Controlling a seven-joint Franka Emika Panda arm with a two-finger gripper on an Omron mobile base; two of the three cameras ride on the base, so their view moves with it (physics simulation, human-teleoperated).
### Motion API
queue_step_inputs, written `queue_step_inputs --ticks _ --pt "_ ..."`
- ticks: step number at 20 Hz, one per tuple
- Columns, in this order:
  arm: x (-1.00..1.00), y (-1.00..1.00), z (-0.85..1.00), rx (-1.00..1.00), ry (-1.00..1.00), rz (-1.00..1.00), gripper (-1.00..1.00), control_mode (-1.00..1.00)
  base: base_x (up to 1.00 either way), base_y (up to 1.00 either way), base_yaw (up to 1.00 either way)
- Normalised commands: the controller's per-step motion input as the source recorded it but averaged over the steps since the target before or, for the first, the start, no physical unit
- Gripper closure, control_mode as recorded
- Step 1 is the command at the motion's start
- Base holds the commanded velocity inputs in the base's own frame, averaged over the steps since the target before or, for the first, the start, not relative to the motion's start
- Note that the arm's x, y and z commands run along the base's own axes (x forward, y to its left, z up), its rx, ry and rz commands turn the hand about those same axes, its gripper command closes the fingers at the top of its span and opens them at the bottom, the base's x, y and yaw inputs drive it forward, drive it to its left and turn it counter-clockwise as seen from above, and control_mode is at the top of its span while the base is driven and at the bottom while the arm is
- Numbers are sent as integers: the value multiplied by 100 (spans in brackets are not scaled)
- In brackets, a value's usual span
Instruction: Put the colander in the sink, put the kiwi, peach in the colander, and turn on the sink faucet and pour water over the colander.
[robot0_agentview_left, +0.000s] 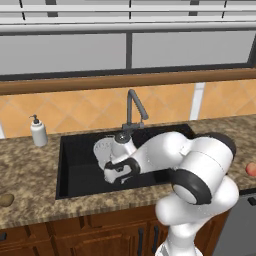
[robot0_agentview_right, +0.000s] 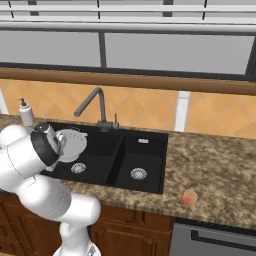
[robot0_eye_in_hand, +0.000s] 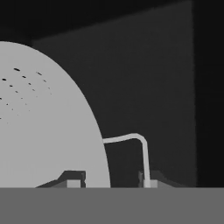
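The pale perforated colander (robot0_agentview_left: 102, 150) hangs tilted on its side inside the large basin of the black sink (robot0_agentview_left: 75, 172), just below the dark faucet (robot0_agentview_left: 134, 107). In the hand view my gripper (robot0_eye_in_hand: 111, 178) is open around the colander's rim, with the thin wire handle (robot0_eye_in_hand: 136, 142) rising by the right finger. From the right base view the colander (robot0_agentview_right: 71, 144) sits against my forearm, over the basin's drain. The brown kiwi (robot0_agentview_left: 6, 200) lies on the counter at the far left. The peach (robot0_agentview_right: 189, 197) rests on the counter right of the sink (robot0_agentview_right: 145, 150).
A white soap pump bottle (robot0_agentview_left: 38, 131) stands at the sink's back left corner. The faucet spout (robot0_agentview_right: 95, 102) reaches over the large basin. My own elbow bulks over the sink's front edge. A dishwasher front (robot0_agentview_right: 215, 237) sits below the right counter.
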Motion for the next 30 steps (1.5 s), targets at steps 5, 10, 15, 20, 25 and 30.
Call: queue_step_inputs --ticks 5,10,15,20,25,30 --pt "0 0 -5 0 0 -33 100 -100 0 0 0" --pt "0 -12 0 0 15 -22 100 -100 0 0 0" --pt "1 -12 -15 2 17 -27 100 -100 0 0 0" --pt "18 -7 -41 0 0 -22 100 -100 0 0 0" --pt "31 -7 -34 0 0 -12 100 -100 0 0 0" --pt "25 -1 -38 0 0 -11 100 -100 0 0 0"
